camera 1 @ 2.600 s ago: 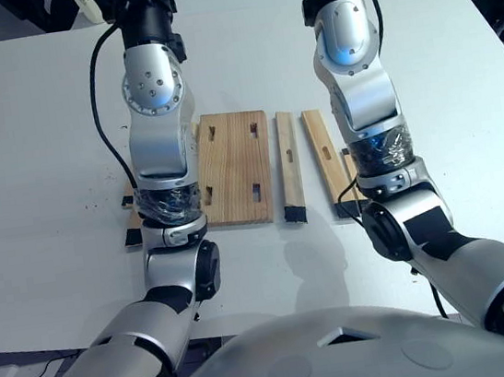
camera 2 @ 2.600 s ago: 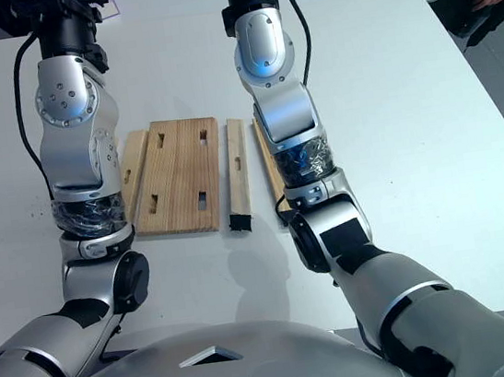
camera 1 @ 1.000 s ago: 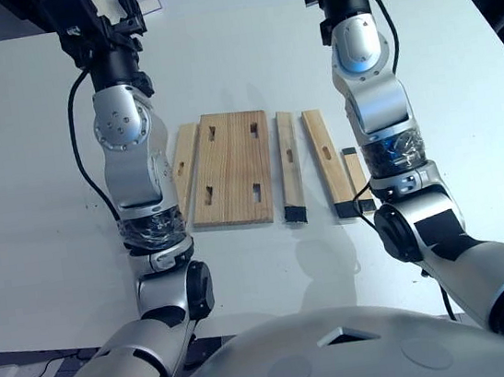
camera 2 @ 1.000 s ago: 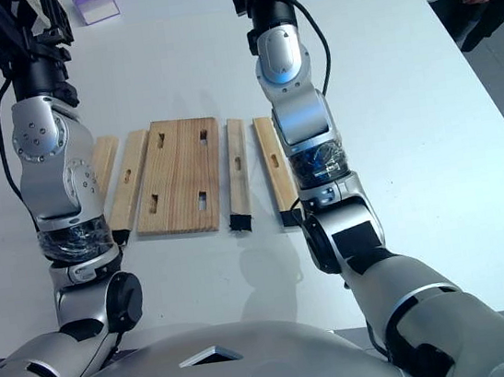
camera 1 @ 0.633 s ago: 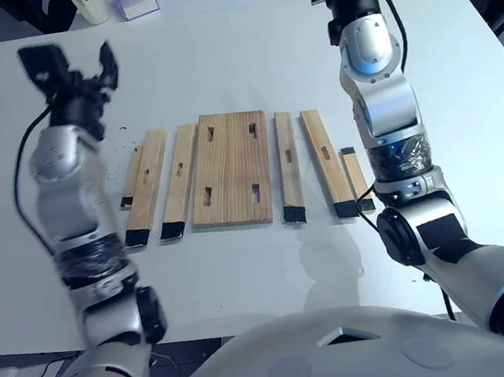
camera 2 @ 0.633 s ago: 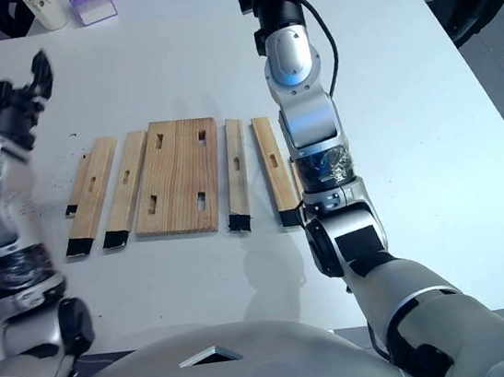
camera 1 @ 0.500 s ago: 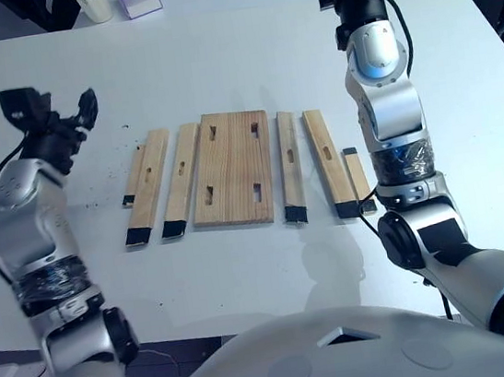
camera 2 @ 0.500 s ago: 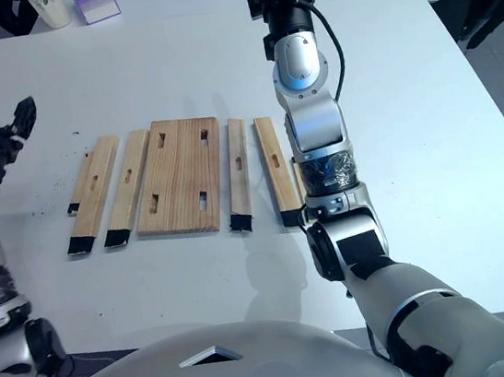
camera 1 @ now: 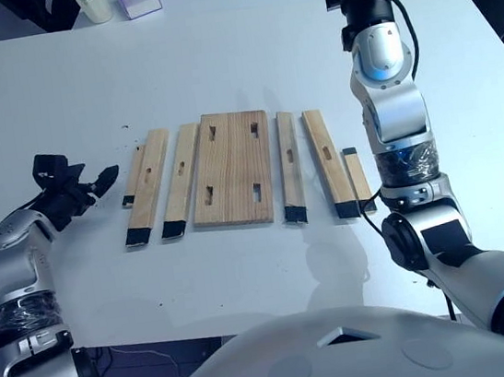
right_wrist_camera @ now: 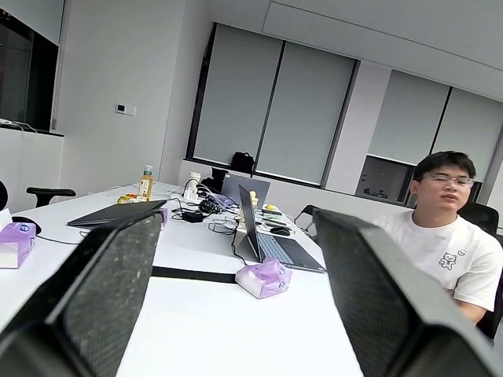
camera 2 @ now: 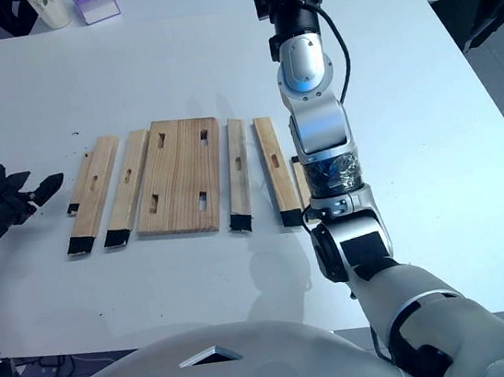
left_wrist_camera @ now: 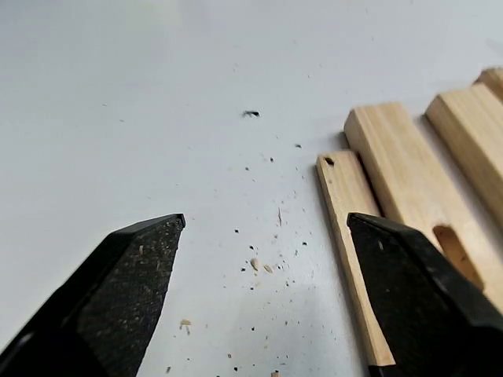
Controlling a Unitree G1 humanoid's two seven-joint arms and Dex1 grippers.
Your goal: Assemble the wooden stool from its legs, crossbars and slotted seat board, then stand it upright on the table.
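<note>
Over the table's [camera 1: 217, 63] left side, the left pincer [camera 1: 76, 172] has swung out and down from where its arm stood above the wood. It now hangs low, fingers spread wide and empty, aimed at the thin strip [camera 1: 132, 176] just beside it. Next lie the first leg [camera 1: 148, 185] and second leg [camera 1: 179, 178], now uncovered, then the seat board [camera 1: 231, 168], flat with its slots up. After it come the third leg [camera 1: 288, 165], the fourth leg [camera 1: 327, 162] and a short strip [camera 1: 357, 177] just beside that. None of the wood has shifted. Farthest right, the right pincer [right_wrist_camera: 236, 228] has sunk slightly and moved a little to the right, also spread and empty. Nothing is joined yet; I judge the left arm is lining up a first pick among the left-hand pieces
</note>
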